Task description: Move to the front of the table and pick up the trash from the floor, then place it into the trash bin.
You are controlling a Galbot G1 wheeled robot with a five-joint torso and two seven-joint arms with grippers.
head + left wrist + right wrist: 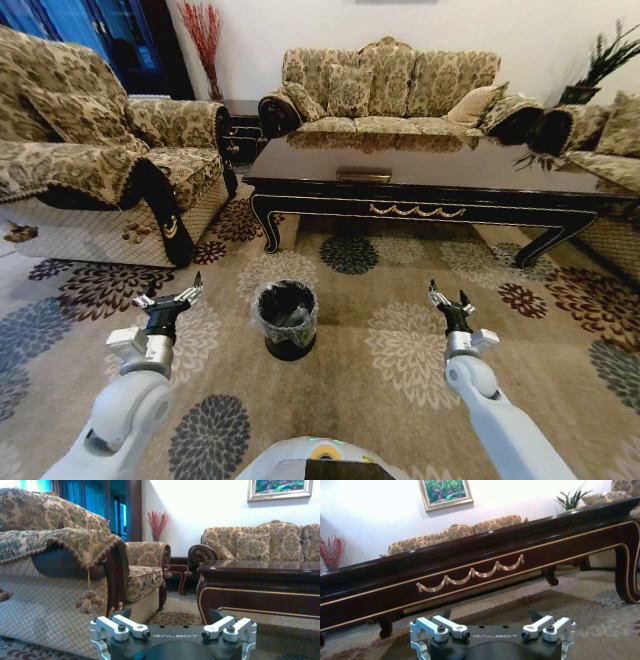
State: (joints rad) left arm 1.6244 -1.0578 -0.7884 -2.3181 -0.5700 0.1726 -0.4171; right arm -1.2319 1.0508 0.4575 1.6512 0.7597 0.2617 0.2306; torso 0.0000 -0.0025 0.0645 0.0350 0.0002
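**Parked at the table front, both claws empty, no trash located**

Living room, floral carpet (400, 350) across the whole lower frame of the head view, patterned sofas around the edges. Going left to right.

Left side of frame: armchair (90, 170) at upper left. Below it, lower left, left gripper (168, 300) held out over the carpet, fingers spread, nothing between them. In the left wrist view the same claw (172, 630) sits at the bottom edge, prongs apart, pointing at the armchair side and the table's corner.

Centre: trash bin (287, 318) on the carpet just below mid-frame, clear liner, between the two arms and nearer the left one. Looks empty from above, but the inside is dark, hard to be sure. Above it the table (430, 175) spans centre to right, gold swag on the front rail facing the robot.

Right: right gripper (449, 302) lower right of centre, spread, holding nothing. Right wrist view has that claw (492, 630) at the bottom, wide apart, the table rail (470, 573) close ahead.

Progress, judged: the drive-to-table part looks done or nearly so, since the robot faces the front rail. Pick-up not started. Trash: cannot spot any paper wad, bottle or scrap on the visible carpet, busy pattern may hide it. Left: find the litter, grasp, drop in bin.
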